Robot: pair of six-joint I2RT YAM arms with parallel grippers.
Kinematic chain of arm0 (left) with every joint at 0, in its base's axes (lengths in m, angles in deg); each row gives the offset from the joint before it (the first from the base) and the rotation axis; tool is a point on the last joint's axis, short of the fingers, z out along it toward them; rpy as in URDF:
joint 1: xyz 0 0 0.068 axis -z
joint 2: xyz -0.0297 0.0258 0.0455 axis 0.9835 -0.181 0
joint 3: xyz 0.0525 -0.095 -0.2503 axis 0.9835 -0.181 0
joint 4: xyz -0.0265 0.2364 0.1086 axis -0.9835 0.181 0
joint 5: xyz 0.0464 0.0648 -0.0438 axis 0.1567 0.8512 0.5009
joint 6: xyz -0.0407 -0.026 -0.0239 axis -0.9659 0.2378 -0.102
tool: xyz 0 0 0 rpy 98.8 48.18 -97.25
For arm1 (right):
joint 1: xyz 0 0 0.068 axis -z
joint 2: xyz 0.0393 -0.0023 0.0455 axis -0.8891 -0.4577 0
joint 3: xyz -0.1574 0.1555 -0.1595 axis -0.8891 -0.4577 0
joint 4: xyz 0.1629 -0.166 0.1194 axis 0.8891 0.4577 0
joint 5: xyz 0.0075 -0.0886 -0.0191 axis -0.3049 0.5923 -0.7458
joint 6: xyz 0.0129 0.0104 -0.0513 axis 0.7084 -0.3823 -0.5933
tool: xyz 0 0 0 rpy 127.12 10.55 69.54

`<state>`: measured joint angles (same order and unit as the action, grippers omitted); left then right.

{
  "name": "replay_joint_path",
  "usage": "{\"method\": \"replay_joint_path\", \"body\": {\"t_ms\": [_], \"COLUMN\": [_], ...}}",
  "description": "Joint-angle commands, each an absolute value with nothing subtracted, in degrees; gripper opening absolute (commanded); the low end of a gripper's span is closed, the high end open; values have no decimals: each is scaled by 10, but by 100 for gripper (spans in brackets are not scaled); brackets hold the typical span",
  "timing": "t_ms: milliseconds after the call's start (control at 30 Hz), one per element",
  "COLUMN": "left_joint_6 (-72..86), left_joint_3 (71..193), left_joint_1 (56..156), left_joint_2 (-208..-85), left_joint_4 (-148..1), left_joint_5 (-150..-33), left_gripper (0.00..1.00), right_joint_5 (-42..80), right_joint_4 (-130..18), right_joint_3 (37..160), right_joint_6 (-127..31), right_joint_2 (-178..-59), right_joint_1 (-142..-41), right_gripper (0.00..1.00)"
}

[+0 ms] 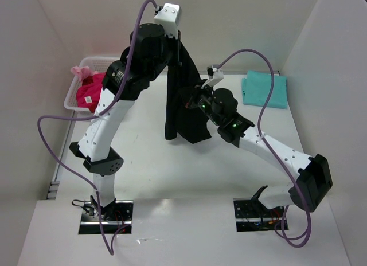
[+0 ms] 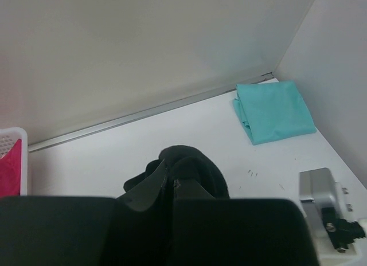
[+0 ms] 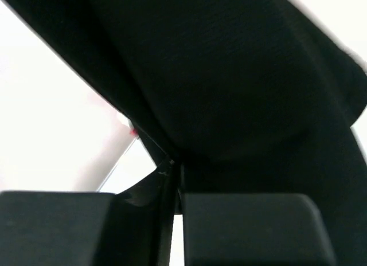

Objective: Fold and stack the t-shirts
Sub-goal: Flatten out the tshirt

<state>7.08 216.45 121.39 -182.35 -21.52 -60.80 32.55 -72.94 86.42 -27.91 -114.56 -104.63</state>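
Observation:
The black t-shirt [image 1: 183,100] hangs in the air over the middle of the table, its lower end bunched near the surface. My left gripper [image 1: 179,34] is raised high and shut on its top edge; in the left wrist view the cloth [image 2: 192,165] bulges past the closed fingertips. My right gripper [image 1: 192,97] is shut on the shirt's side lower down; black cloth [image 3: 241,77] fills the right wrist view. The teal t-shirt [image 1: 265,88] lies folded at the back right, and it also shows in the left wrist view [image 2: 274,111]. The magenta-pink t-shirt [image 1: 90,91] lies in the basket.
A white lattice basket [image 1: 73,91] stands at the back left against the wall. White walls close in the table at the back and both sides. Purple cables loop from both arms.

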Motion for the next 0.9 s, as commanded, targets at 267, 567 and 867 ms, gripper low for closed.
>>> {"method": "replay_joint_path", "body": {"t_ms": [267,567,867], "left_joint_6": [74,56,23], "left_joint_3": [2138,2052,1755], "left_joint_1": [1216,1189,1157], "left_joint_2": [-1783,-1778,-1622], "left_joint_4": [-235,-265,-418], "left_joint_5": [-564,-490,-587], "left_gripper": [5,1,4], "right_joint_5": [462,517,654], "right_joint_4": [-677,-544,-503], "right_joint_3": [914,936,936], "right_joint_6": [-369,-401,-439], "right_joint_2": [-1054,-920,-871], "right_joint_1": [-1050,-1050,-1039], "right_gripper": [0,0,0]}}
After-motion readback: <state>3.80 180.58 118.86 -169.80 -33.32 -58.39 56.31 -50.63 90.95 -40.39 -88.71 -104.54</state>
